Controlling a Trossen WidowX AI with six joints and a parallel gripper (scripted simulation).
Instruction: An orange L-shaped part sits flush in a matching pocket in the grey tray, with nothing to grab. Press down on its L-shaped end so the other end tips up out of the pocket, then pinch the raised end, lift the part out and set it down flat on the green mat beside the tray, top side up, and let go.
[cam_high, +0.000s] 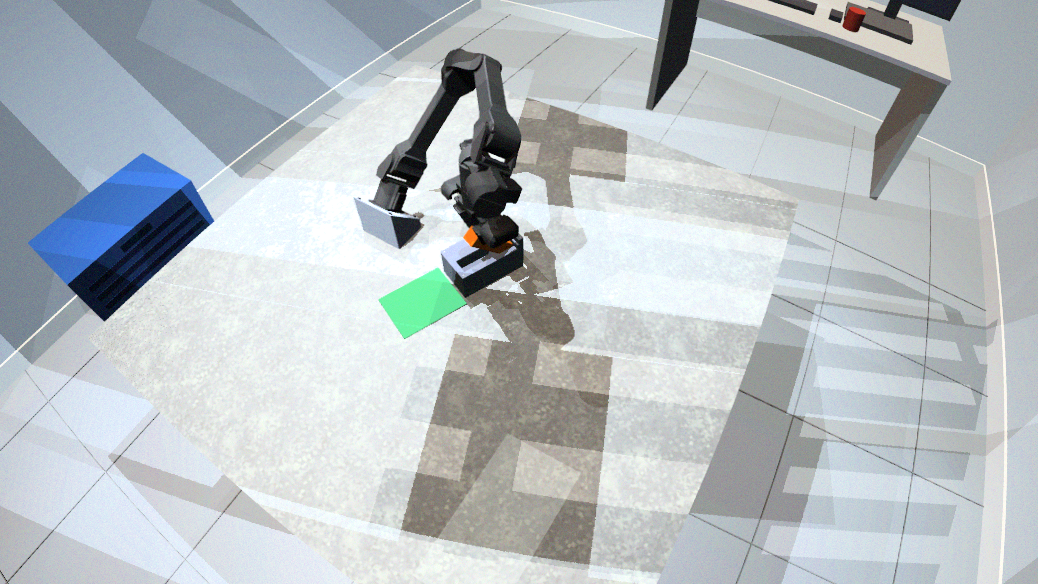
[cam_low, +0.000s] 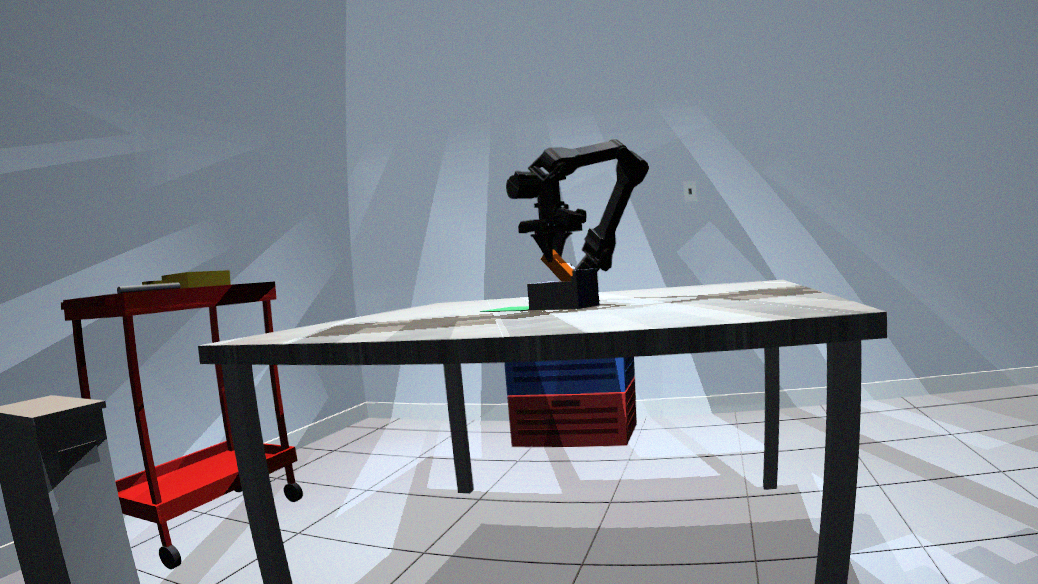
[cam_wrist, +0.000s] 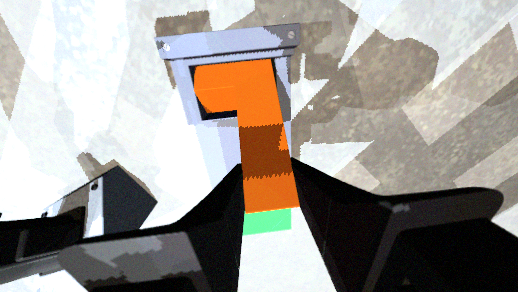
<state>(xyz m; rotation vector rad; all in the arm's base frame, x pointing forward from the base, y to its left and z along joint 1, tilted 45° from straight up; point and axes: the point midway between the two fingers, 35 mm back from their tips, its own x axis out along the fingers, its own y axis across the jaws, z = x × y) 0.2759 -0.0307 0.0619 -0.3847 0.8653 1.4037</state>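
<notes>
The orange L-shaped part (cam_high: 471, 237) (cam_low: 559, 268) (cam_wrist: 260, 105) is steeply tilted. Its straight end is raised, and its L-shaped end is low at the pocket of the grey tray (cam_high: 495, 276) (cam_low: 551, 296) (cam_wrist: 225, 46). My gripper (cam_low: 553, 254) (cam_wrist: 265, 166) is shut on the sides of the raised straight end, above the tray. The wrist view shows the L-shaped end over the pocket opening near the raised end wall; whether it is still partly inside, I cannot tell. The green mat (cam_high: 421, 305) (cam_low: 506, 309) (cam_wrist: 267, 222) lies flat beside the tray, with nothing on it.
The tray's tall end wall (cam_low: 586, 289) stands close to the part's low end. The arm's grey angled base (cam_high: 388, 222) (cam_wrist: 127, 197) is on the table near the tray. A blue crate (cam_high: 108, 225) and a red cart (cam_low: 174, 299) are off the table.
</notes>
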